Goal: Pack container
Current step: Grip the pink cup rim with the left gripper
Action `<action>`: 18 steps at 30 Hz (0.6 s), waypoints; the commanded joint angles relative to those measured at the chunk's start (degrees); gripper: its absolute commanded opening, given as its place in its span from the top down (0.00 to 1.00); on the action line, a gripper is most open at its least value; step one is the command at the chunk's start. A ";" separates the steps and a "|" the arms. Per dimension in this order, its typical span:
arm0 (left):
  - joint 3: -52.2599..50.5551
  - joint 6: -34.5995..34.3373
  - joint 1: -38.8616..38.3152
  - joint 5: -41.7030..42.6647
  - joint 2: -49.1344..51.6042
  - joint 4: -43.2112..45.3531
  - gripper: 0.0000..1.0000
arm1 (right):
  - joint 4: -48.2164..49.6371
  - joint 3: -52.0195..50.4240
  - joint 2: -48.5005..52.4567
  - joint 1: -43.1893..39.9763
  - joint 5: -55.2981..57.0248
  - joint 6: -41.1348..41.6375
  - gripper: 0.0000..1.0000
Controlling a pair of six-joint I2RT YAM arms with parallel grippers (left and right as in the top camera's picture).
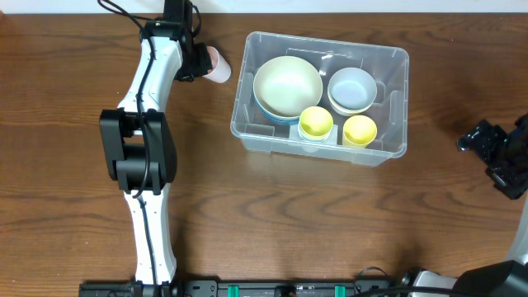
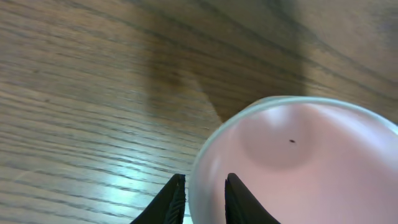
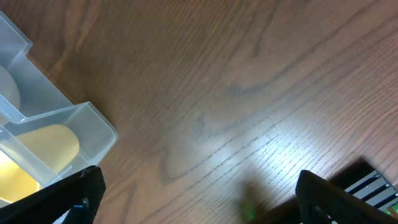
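The clear plastic container (image 1: 398,99) stands at the back middle of the table. It holds a large cream bowl (image 1: 287,85), a white bowl (image 1: 352,89) and two yellow cups (image 1: 316,122) (image 1: 360,129). A pink cup (image 1: 219,64) lies on its side left of the container. My left gripper (image 2: 204,198) is closing on the pink cup's rim (image 2: 298,162), one finger inside and one outside. My right gripper (image 3: 196,199) is open and empty over bare table at the far right; the container's corner (image 3: 68,134) shows at its left.
The left arm (image 1: 144,140) stretches from the front edge to the back of the table. Wood table top (image 1: 330,223) lies in front of the container. A dark device (image 3: 367,180) sits at the lower right of the right wrist view.
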 commanded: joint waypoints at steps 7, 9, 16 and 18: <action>-0.48 0.15 -0.20 4.68 1.05 -0.42 0.77 | 0.11 -0.04 -0.09 -0.31 0.02 -0.76 0.01; -0.48 0.13 -0.48 5.29 1.05 -0.39 0.77 | 0.13 -0.04 -0.09 -0.31 0.00 -0.76 0.01; -0.50 0.15 -2.14 5.25 1.07 -0.17 0.77 | 0.11 -0.04 -0.09 -0.31 0.00 -0.76 0.01; -0.50 0.15 -2.67 5.25 1.07 0.22 0.77 | 0.11 -0.04 -0.09 -0.31 0.02 -0.76 0.01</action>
